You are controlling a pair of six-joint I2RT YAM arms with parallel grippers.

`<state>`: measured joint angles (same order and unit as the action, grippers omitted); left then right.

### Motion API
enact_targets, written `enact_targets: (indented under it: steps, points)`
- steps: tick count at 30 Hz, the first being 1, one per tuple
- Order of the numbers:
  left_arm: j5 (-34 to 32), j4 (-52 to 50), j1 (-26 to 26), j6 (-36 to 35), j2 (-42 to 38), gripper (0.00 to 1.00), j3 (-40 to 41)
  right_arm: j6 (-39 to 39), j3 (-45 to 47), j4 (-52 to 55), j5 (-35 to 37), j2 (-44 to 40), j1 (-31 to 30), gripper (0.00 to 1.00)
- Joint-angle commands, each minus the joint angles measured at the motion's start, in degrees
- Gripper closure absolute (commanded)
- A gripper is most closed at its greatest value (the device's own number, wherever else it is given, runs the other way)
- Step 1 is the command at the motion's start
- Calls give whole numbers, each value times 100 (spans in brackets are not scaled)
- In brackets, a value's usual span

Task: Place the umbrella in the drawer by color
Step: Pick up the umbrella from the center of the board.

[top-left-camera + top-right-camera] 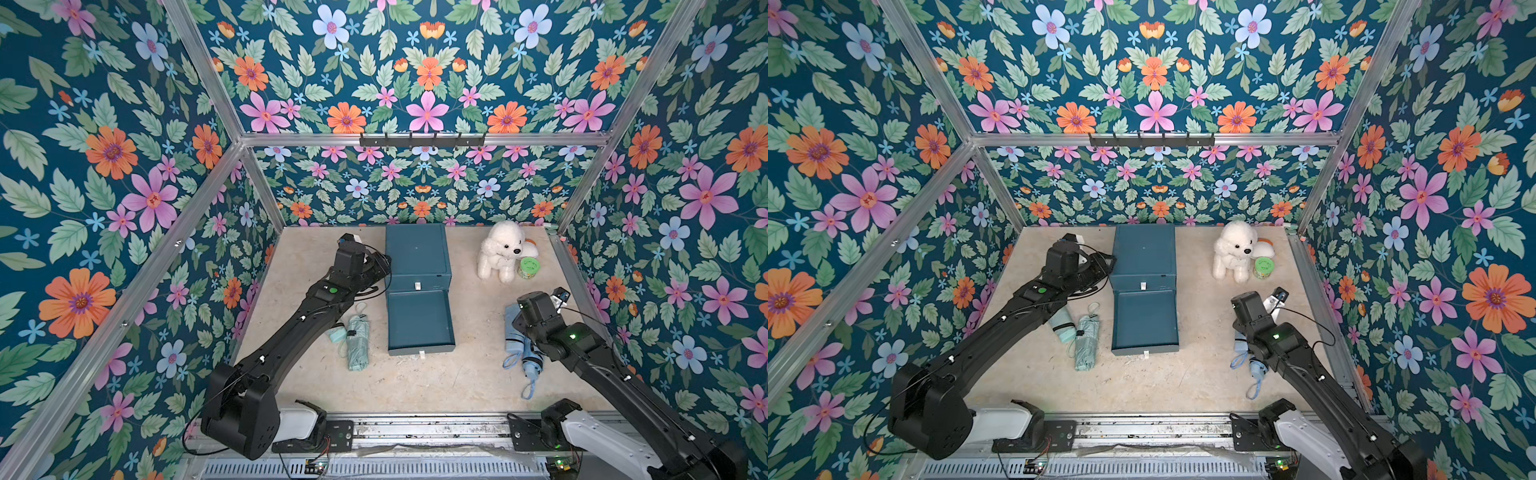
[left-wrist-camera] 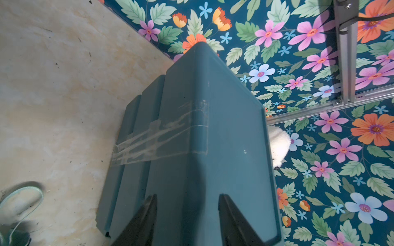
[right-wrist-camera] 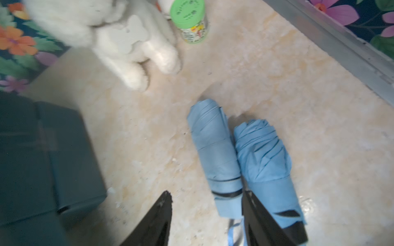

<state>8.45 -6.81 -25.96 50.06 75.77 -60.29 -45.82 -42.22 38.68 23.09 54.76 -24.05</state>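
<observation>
- Two blue umbrellas lie folded on the desk, touching side by side, well to the right of the open drawer.
- The right gripper hovers over their handle ends with its jaws partly apart and nothing held. One finger sits above the outer umbrella, and the gap is over the desk and the edge of the cabinet-side one.
- The step looks like picking one blue umbrella. Shift so the jaws straddle a single roll across its width, near the dark band where the cloth is tight.
- Because the rolls touch, a finger has to wedge between them. Come straight down and close slowly so the second roll is not pinched too.
- Watch the loose strap, which could snag on the lift.
- Lay the umbrella lengthwise in the drawer and clear its front lip first.
- The left gripper is open and empty by the upper edge of the cabinet; I cannot tell if it touches. It should stay clear of the drawer.
- Two green umbrellas lie left of the drawer. The dog and jar stand behind, out of the path.
</observation>
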Motion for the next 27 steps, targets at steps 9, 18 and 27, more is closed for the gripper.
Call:
enact_targets:
  steps: [9, 18, 27]
  points:
    - [15, -336, 29, -982, -439, 50, -17, 737, 242, -924, -470, 1118, 358, 39]
    - [261, -468, 82, -1240, -425, 51, -21, 821, 448, -1577, -695, 1976, 478, 38]
    - [674, -427, 99, -1649, -344, 53, 218, 873, 863, -2307, -1173, 2375, 490, 53]
